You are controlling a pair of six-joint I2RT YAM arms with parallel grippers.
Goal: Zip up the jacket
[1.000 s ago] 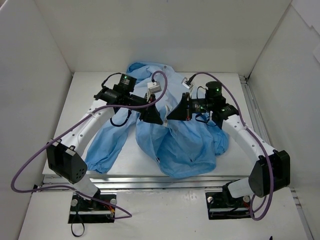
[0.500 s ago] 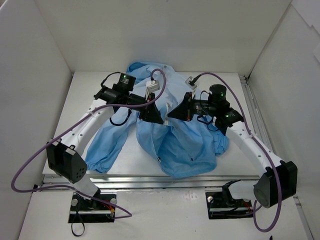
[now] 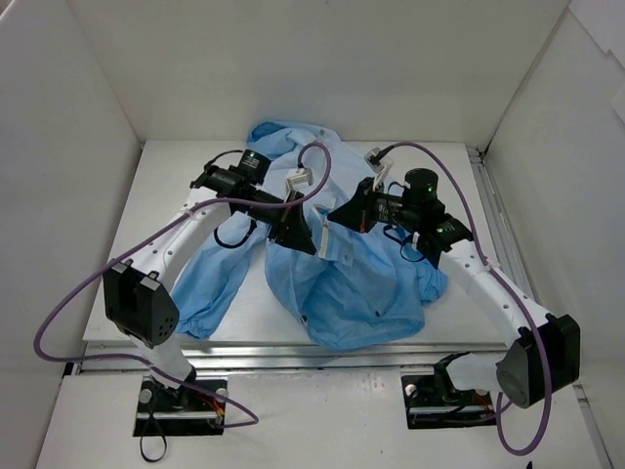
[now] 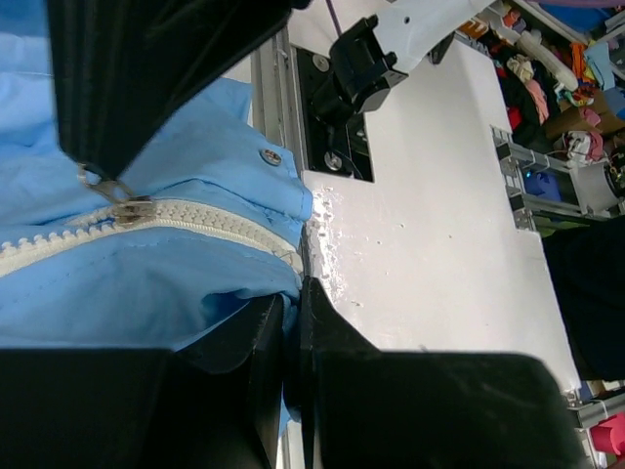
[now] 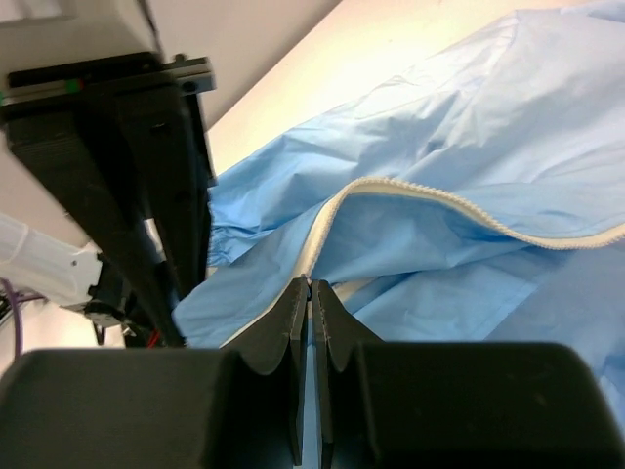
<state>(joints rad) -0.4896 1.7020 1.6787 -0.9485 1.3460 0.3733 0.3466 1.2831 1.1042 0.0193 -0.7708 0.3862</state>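
The light-blue jacket [image 3: 352, 283] lies crumpled in the middle of the table, its hood toward the back. My left gripper [image 3: 301, 234] is shut on the jacket's bottom hem beside the end of the white zipper [image 4: 215, 220], as the left wrist view [image 4: 293, 298] shows. My right gripper [image 3: 337, 217] sits close beside it, shut. In the left wrist view its black fingers [image 4: 146, 78] meet the metal zipper pull [image 4: 127, 208]. In the right wrist view [image 5: 311, 286] the jaws are pressed together at the zipper tape [image 5: 430, 191], which curves away to the right.
The white table [image 3: 176, 166] is boxed in by white walls on three sides. A metal rail [image 3: 293, 357] runs along its front edge and another [image 3: 488, 195] along the right. Purple cables [image 3: 317, 161] loop over both arms. A jacket sleeve [image 3: 210, 283] trails to the front left.
Both grippers have stayed shut and shifted slightly. The right wrist has turned, and the left elbow has moved in. The zipper's white tape now shows between the grippers.
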